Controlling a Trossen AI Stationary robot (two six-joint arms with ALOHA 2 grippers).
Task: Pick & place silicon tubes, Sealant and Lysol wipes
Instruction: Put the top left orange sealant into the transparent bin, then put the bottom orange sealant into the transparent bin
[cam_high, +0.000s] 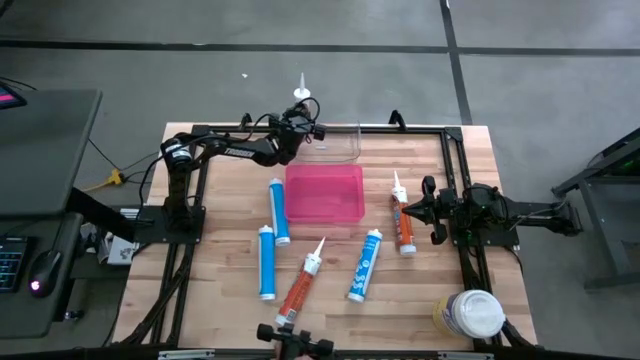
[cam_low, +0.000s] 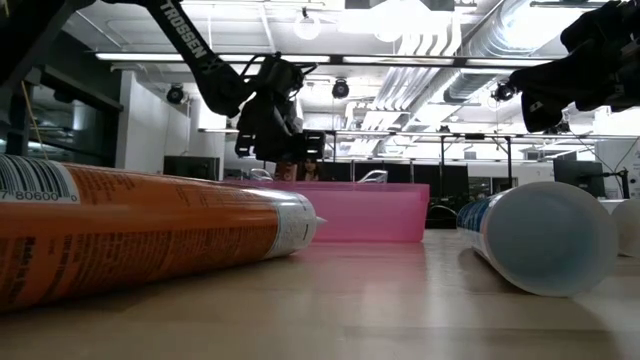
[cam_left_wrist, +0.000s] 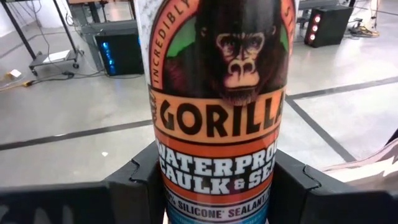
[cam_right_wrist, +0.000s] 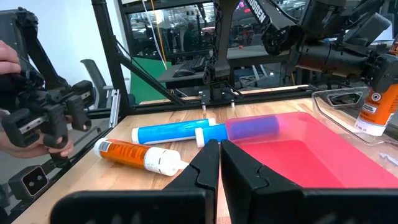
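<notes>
Your left gripper (cam_high: 297, 128) was clamped around the Gorilla sealant cartridge (cam_left_wrist: 217, 118), its long axis upright, directly above the clear bin (cam_high: 335, 143) just beyond the pink tray (cam_high: 324, 193). Your right gripper (cam_high: 425, 207) waited closed, empty.

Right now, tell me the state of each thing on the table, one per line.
Left hand: shut on Gorilla sealant tube, held over clear bin.
Right hand: shut, empty.
Pink bin: open, empty.
Lysol wipes: upright, lid on.
Blue tubes: lying flat.
Orange tube: lying flat.
</notes>
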